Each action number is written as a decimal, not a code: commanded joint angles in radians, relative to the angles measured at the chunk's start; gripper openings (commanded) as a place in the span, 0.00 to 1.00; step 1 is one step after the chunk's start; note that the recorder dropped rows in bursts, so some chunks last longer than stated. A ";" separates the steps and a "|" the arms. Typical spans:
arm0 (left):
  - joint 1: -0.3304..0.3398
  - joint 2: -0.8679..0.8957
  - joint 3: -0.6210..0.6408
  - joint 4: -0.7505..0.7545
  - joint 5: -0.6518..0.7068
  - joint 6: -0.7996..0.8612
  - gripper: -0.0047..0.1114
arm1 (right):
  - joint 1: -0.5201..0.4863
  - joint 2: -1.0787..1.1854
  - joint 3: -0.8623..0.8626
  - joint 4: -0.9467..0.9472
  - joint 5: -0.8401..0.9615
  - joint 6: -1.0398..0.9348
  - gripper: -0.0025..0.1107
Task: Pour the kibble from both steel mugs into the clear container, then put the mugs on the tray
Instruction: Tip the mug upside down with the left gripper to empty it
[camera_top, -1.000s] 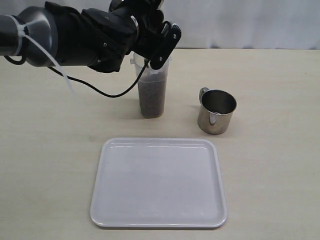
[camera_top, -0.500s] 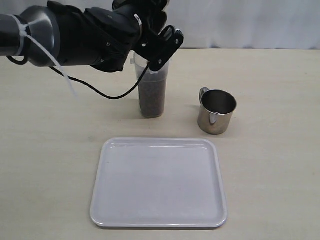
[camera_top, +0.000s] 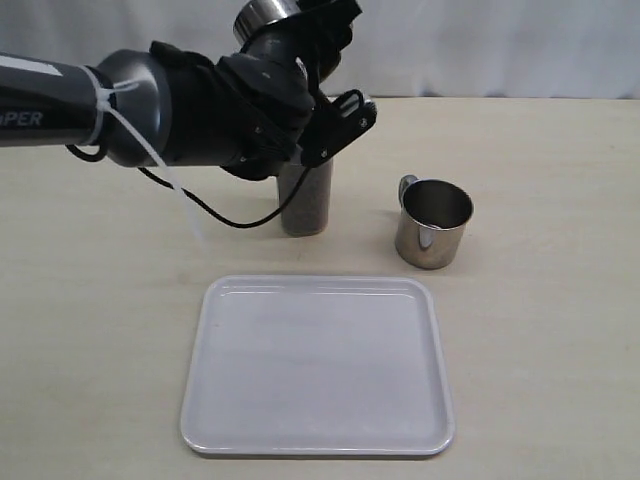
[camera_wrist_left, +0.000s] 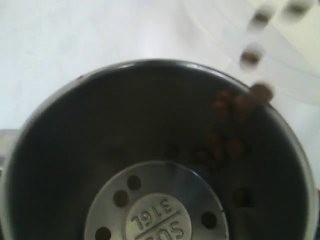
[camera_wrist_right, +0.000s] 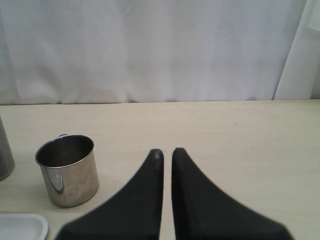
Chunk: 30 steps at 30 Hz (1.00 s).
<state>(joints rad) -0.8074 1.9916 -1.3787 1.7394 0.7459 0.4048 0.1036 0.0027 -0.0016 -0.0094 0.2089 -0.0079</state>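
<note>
While left pincer grips shiny steel mug, brown kibble inside, right pincer narrow.

Shiny mirror-like steel mug, smooth glossy white plastic tray, matt pale tabletop, translucent plastic container

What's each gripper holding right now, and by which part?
The left gripper holds a steel mug, tipped over the clear container; where it grips is hidden. The right gripper holds nothing.
</note>
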 joint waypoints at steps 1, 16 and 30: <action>-0.027 0.006 -0.011 0.005 0.072 0.038 0.04 | 0.003 -0.003 0.002 0.002 0.001 0.001 0.06; -0.078 0.006 -0.011 0.005 0.244 0.085 0.04 | 0.003 -0.003 0.002 0.002 0.001 0.001 0.06; -0.088 0.085 -0.011 0.005 0.298 0.064 0.04 | 0.003 -0.003 0.002 0.002 0.001 0.001 0.06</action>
<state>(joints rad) -0.8856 2.0808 -1.3787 1.7394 1.0176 0.4801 0.1036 0.0027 -0.0016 -0.0094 0.2089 -0.0079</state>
